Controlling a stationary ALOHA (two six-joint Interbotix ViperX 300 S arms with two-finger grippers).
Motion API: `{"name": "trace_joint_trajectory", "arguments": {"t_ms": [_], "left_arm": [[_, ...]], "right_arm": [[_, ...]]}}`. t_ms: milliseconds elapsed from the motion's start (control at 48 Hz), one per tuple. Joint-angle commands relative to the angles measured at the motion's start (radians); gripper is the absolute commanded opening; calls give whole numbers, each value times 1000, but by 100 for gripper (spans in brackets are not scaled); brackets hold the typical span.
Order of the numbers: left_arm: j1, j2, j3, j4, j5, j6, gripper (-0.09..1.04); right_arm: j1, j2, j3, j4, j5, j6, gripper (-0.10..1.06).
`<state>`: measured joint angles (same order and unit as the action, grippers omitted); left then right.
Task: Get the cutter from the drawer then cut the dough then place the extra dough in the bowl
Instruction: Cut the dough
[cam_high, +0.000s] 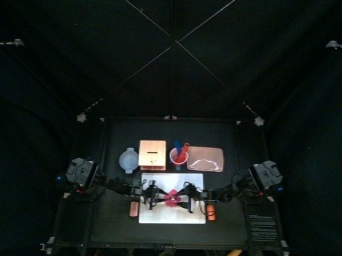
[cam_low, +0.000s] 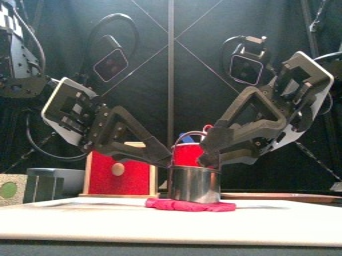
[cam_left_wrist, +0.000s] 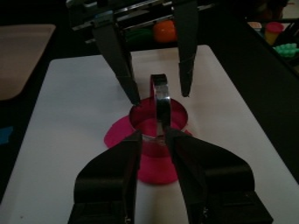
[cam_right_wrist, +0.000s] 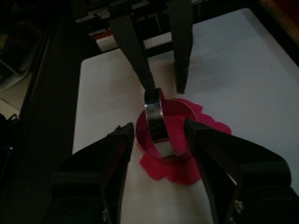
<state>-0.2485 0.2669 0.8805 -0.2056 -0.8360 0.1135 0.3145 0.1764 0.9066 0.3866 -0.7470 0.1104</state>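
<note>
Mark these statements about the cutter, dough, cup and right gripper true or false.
The cutter stands on the dough. True.
The dough lies off the white cutting board. False: it lies on it.
The right gripper has its jaws open. True.
The red cup lies toppled on the board. False: it stands upright behind the board, beside the pink tray.
</note>
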Motion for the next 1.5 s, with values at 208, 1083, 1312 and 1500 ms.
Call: {"name": "trace_joint_trajectory", "arguments": {"t_ms": [208, 1083, 1312, 1500], "left_arm": [[-9, -51, -12, 15, -3, 2, 69], [-2, 0, -77, 20, 91, 5, 68], [0, 3, -77, 6, 91, 5, 67], [-2, 5, -75, 5, 91, 5, 63]], "right_arm": [[0, -21, -12, 2, 9, -2, 84], [9, -21, -18, -8, 32, -2, 78], [6, -21, -17, -8, 52, -5, 62], [2, -21, -20, -15, 67, -6, 57]]}}
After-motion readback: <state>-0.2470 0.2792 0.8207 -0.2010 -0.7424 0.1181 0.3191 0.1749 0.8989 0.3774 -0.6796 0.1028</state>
